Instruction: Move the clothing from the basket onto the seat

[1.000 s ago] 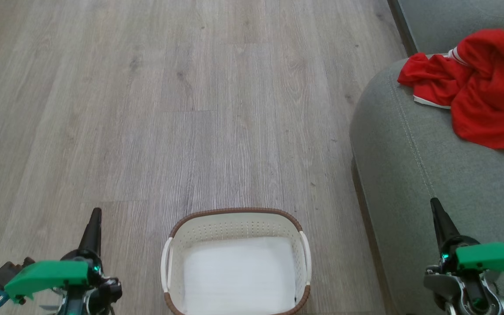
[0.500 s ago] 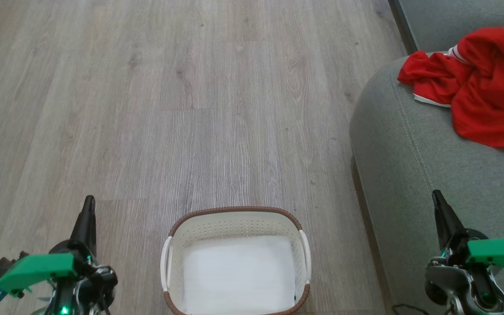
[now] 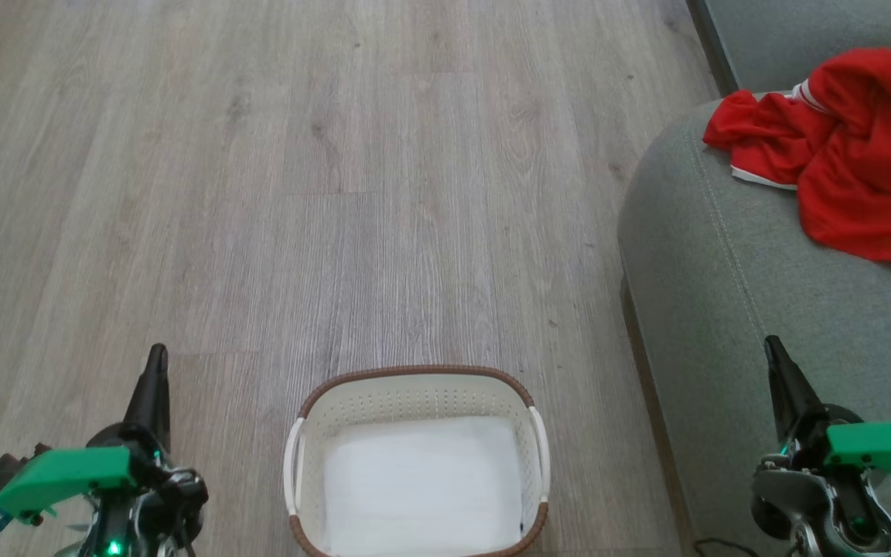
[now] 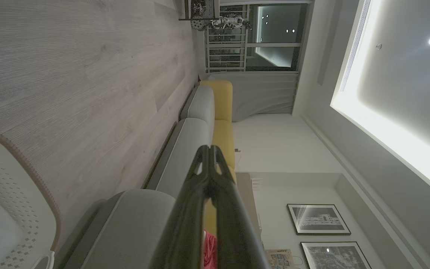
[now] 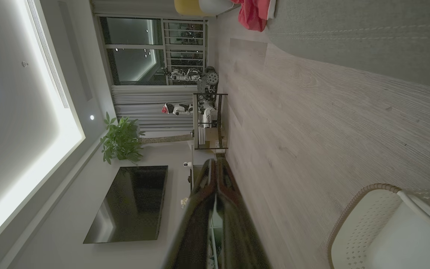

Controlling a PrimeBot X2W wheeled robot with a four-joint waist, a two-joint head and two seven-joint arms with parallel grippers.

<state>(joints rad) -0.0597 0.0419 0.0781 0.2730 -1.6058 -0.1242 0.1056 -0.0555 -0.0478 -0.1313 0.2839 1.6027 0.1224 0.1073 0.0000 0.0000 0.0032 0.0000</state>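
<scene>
Grey wood-plank floor (image 3: 337, 193). White walls (image 4: 286, 149) with a dark television (image 5: 129, 203), a leafy potted plant (image 5: 121, 140), a night-dark window (image 5: 133, 63), framed pictures (image 4: 317, 219), and a glowing ceiling light strip (image 4: 353, 108).

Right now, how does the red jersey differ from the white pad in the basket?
The red jersey lies crumpled on the grey-green sofa seat; the white pad lies flat inside the basket. The jersey is bright red with white trim; the pad is plain white. Both lie untouched, with the left gripper and right gripper shut and empty.
</scene>
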